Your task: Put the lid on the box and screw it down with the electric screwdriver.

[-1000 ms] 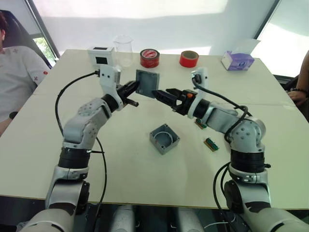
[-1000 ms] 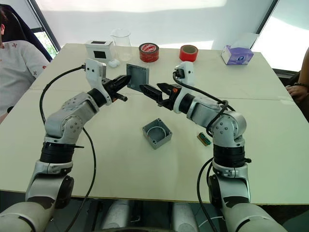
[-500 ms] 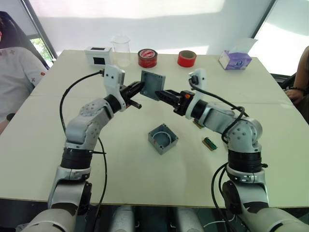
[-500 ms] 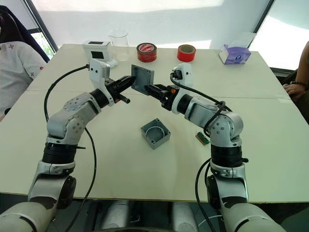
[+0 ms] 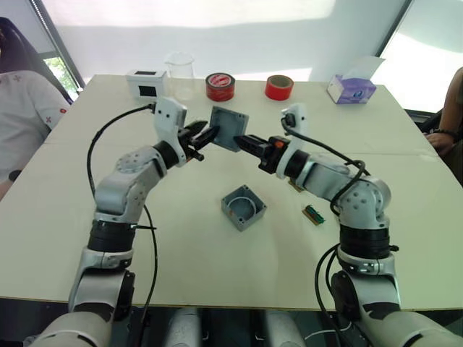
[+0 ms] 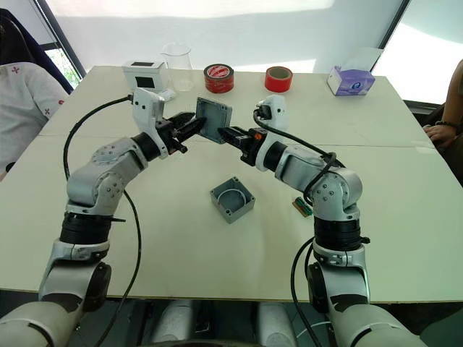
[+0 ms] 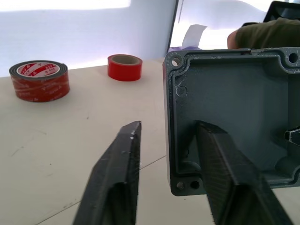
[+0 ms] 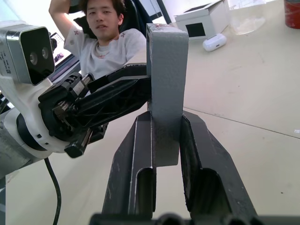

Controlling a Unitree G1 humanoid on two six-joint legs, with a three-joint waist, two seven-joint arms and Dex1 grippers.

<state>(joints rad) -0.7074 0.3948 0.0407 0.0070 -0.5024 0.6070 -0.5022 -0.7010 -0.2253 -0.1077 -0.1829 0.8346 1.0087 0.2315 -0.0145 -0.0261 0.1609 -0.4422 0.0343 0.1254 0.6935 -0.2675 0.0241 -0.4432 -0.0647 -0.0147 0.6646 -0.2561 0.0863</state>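
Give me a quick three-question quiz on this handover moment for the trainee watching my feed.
1. True or false: the lid is already seated on the box.
2. Which gripper is clamped on the lid's edge?
A. left gripper
B. right gripper
C. neither
3. Fill in: two rolls of ____ tape stand at the far side of the table.

Key
1. False: the lid is held up in the air, upright between the arms, and the box sits open on the table below.
2. B: its fingers are shut on the lid's rim; the left gripper's fingers are spread, one on each side of the lid's wall.
3. red
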